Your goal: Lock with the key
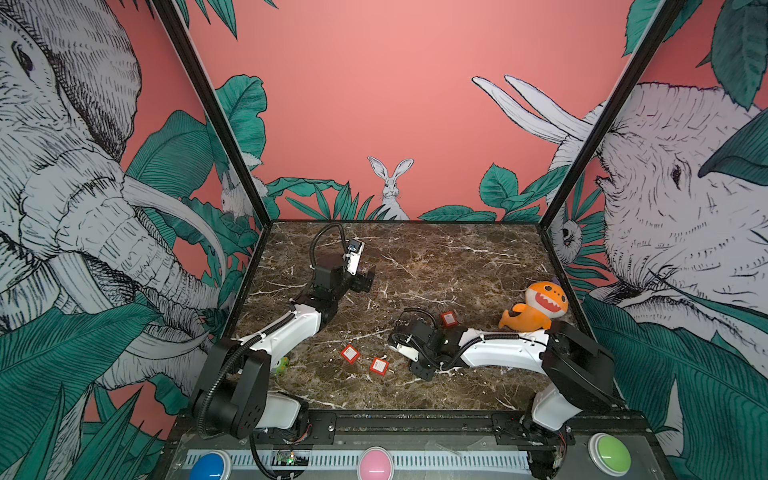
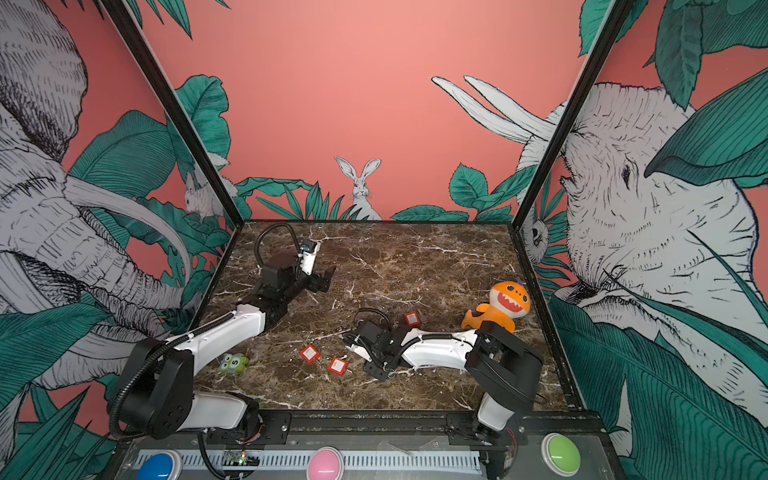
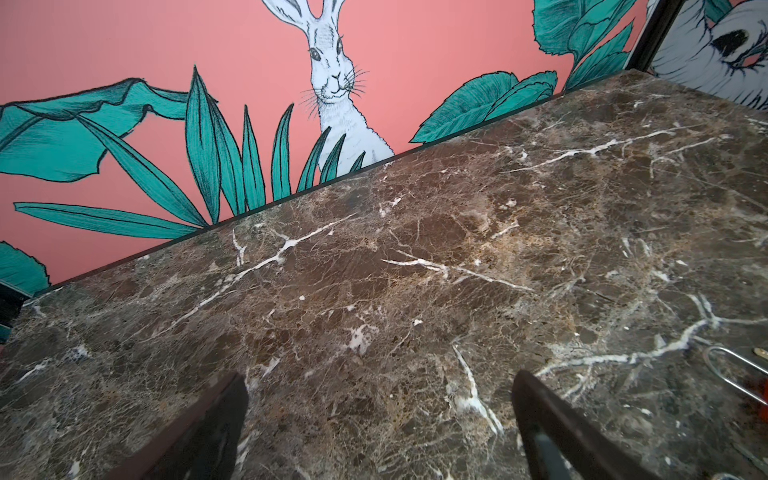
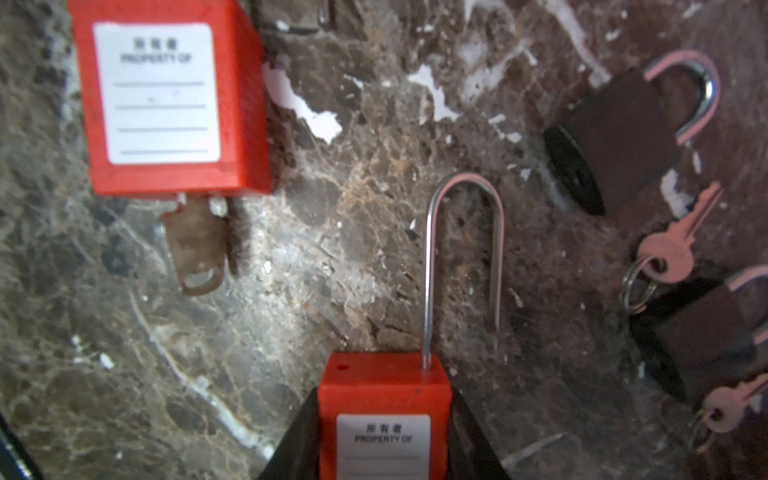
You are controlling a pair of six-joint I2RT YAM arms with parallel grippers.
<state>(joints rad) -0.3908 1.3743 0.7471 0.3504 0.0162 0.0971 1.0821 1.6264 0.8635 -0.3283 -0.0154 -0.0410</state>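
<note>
Nearest the front edge, the right hand point(image 4: 384, 392) lies low over the counter point(image 4: 124, 374). Its two dark fingers point(image 4: 297, 440) press against both sides of a red padlock point(image 4: 384, 440), gripping it. The padlock's body is a bright red block with a white label reading "PROPERTY OF" above blank lines. Its steel shackle point(image 4: 430, 270) is long, thin and unlatched. One leg sits in the body, and the other ends free, swung to the side away from the empty hole in the body's top.

Just beyond it in the right wrist view lies a keyed padlock point(image 4: 166, 95), also red and labelled, with a brass key point(image 4: 197, 245) in its base. Off to one side lie two dark padlocks point(image 4: 615, 137), each with a small key point(image 4: 673, 245) on a ring beside it.

In both top views a red lock point(image 1: 379, 365) and its neighbour point(image 1: 350, 353) lie flat just left of that hand. A green toy point(image 2: 235, 363) sits at the front left. Farther back on the right lies an orange plush point(image 1: 536, 307). Farthest back, the left hand point(image 3: 379, 376) is over bare marble, with its fingers wide apart and nothing between them.
</note>
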